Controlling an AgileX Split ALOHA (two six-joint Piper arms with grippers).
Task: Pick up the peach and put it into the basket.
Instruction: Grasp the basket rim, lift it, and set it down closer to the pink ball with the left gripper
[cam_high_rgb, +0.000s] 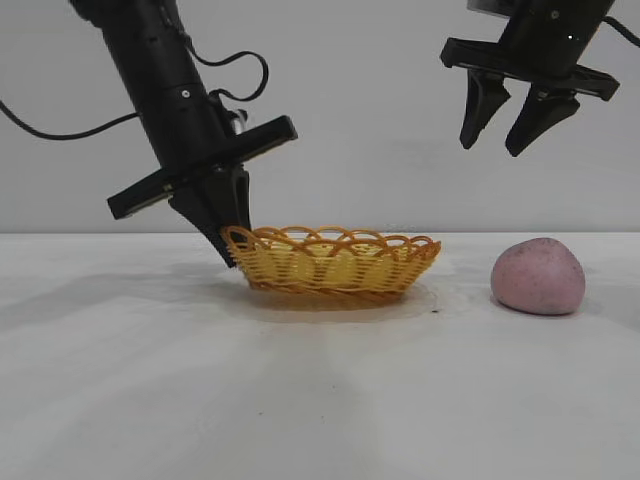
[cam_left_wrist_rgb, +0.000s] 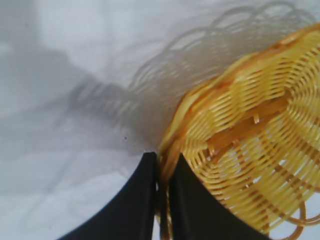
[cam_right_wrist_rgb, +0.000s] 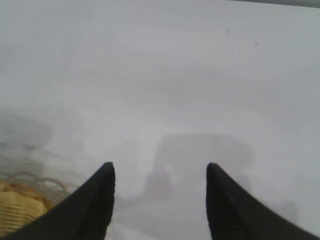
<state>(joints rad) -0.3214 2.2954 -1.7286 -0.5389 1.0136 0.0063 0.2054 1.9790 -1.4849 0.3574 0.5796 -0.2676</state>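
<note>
Biggest risk, my read: the basket (cam_high_rgb: 335, 262) gets dragged or tipped. The left tool (cam_high_rgb: 232, 250) is pinched on its rim at the end farthest from the peach; in the left wrist view the two black fingers (cam_left_wrist_rgb: 135, 200) sit tight either side of the woven edge. Any lift or sideways drift of that arm pulls the light wicker along, and the drop target shifts.

Next risk: a bad grasp on the peach (cam_high_rgb: 538, 277). It's rounded and lumpy, sits alone on the worktop (cam_high_rgb: 320, 400), well apart from the basket on the right-arm side. An off-centre descent likely rolls it away or squeezes it out of the fingers.

Smaller one: the right wrist view shows no peach at all, only bare worktop and a sliver of basket (cam_right_wrist_rgb: 17, 207). So the right tool may not be lined up over the fruit yet.

Pose:
- Left arm: leans down steeply from upper left, tool low at the rim, clamped on the basket.
- Right arm: high up, right tool (cam_high_rgb: 510, 130) pointing down, fingers spread, holding nothing, hanging above and slightly basket-side of the peach.
</note>
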